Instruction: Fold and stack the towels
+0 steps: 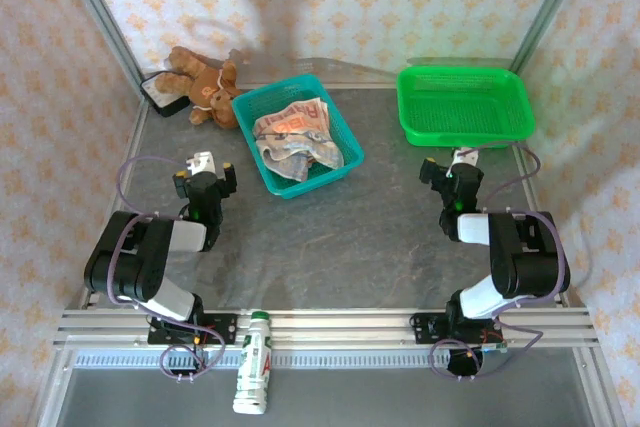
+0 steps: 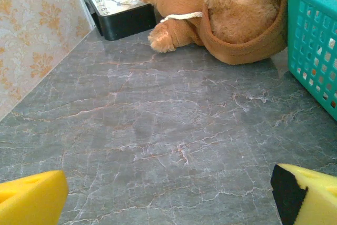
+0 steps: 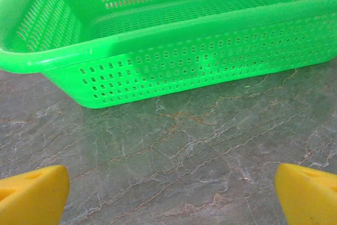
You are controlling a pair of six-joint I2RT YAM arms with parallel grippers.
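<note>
The towels (image 1: 293, 139) lie crumpled together in a teal basket (image 1: 347, 139) at the far middle of the grey marbled table (image 1: 350, 237). They are cream and orange cloths with orange-red print, heaped unevenly and unfolded. Just left of that basket a brown teddy bear (image 1: 205, 82) lies on its side, touching or nearly touching the basket's far left corner. A small black box (image 1: 163, 95) sits by the bear in the far left corner. A green basket (image 1: 465, 137) stands well apart at the far right.

The left gripper (image 1: 205, 175) hovers over bare table near and left of the teal basket, its jaws spread wide and holding nothing. In the left wrist view its yellow pads (image 2: 31, 201) sit at the bottom corners, with the bear (image 2: 221, 14), the black box (image 2: 118, 17) and the teal basket's wall (image 2: 313, 35) ahead.

The right gripper (image 1: 452, 169) rests just near of the green basket, jaws likewise wide apart and empty. Its wrist view looks at the basket's perforated near wall (image 3: 174, 61) across a strip of table.

A white bottle (image 1: 255, 377) with a green cap lies on the frame rail at the near edge
</note>
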